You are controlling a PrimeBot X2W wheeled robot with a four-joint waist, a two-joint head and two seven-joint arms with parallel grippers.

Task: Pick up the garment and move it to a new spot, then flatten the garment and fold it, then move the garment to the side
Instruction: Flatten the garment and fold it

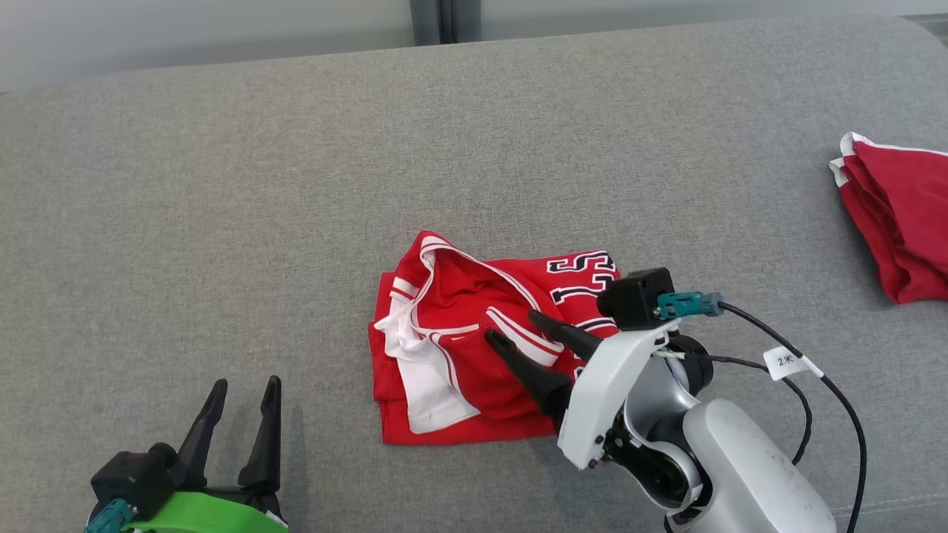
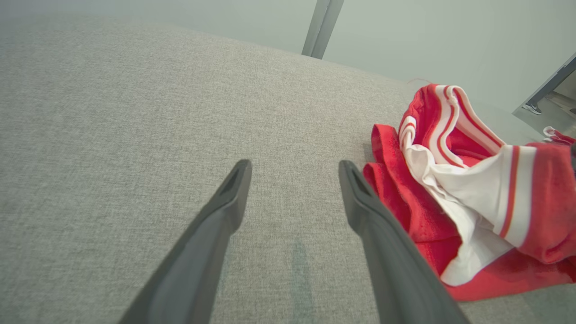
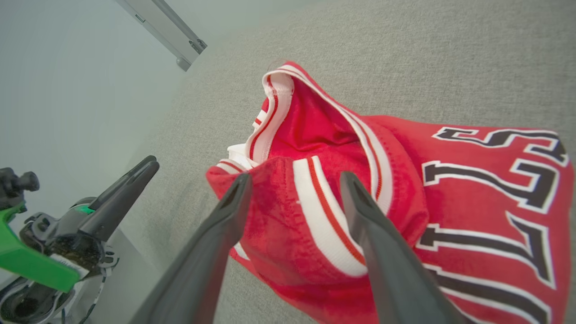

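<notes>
A red jersey (image 1: 474, 348) with white trim and black letters lies roughly folded, its collar end rumpled on top, at the centre of a grey upholstered surface (image 1: 222, 185). Its collar gapes towards 11 o'clock and its letters sit towards 2 o'clock. It is bunched and doubled over itself, so we judge that the first step, lifting it to a new spot, is not yet done.

The right claw (image 1: 513, 327) reaches in from 5 o'clock with its two dark fingers spread wide, holding nothing. In the right wrist view they straddle a raised fold edged with a white and red band. This is probably chosen because a ridge standing up gives something to pinch. We cannot tell whether the tips touch the cloth.

The left claw (image 1: 246, 385) waits at 7 o'clock, also spread wide and empty. It stands well apart from the jersey on bare grey fabric, likely kept clear so the right arm can work alone.

A second red cloth (image 1: 896, 222) lies folded at 3 o'clock, near the edge and well away from the jersey
</notes>
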